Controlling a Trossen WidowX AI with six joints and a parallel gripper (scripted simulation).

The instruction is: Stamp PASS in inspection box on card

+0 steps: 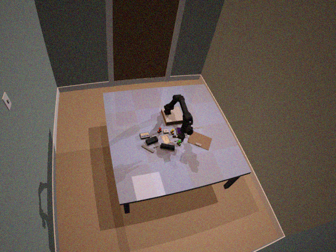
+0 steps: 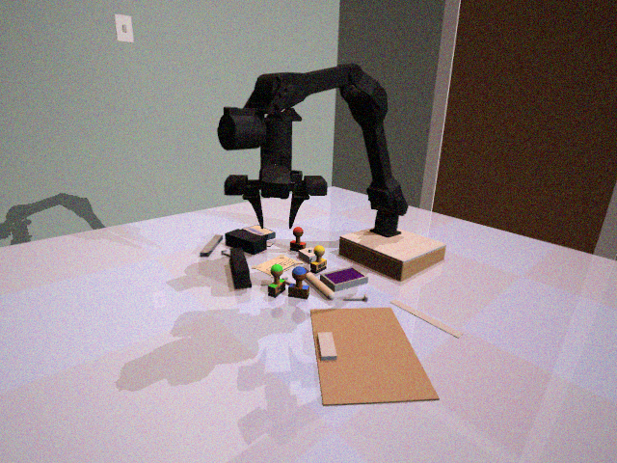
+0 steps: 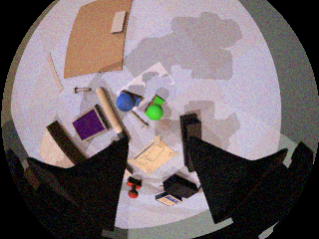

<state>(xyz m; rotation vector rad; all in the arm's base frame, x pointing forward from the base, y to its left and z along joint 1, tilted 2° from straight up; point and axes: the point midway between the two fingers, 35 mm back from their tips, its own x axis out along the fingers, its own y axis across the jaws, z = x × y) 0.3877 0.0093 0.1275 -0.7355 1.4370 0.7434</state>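
My gripper (image 2: 277,228) (image 3: 159,142) is open and empty, raised above the card and stamps. The green-knobbed stamp (image 1: 179,142) (image 2: 276,270) (image 3: 155,112) stands upright on the bench beside the blue-knobbed stamp (image 2: 299,273) (image 3: 126,102). A red-knobbed stamp (image 1: 159,129) (image 2: 298,231) (image 3: 134,189) and a yellow-knobbed stamp (image 2: 318,251) stand farther back. I cannot read which is PASS. The cream card (image 1: 165,139) (image 2: 279,262) (image 3: 156,154) lies flat with dark printed lines; I cannot tell whether a stamp print is in its box. The purple ink pad (image 1: 178,130) (image 2: 343,276) (image 3: 90,123) lies open.
Black blocks (image 2: 240,269) (image 2: 245,241) flank the card. A wooden cylinder (image 2: 318,285) (image 3: 110,111) lies between the blue stamp and the pad. A brown board (image 2: 373,368) (image 3: 95,45) bears a pale block (image 2: 327,345). The arm's wooden base (image 2: 373,258) is beyond the pad.
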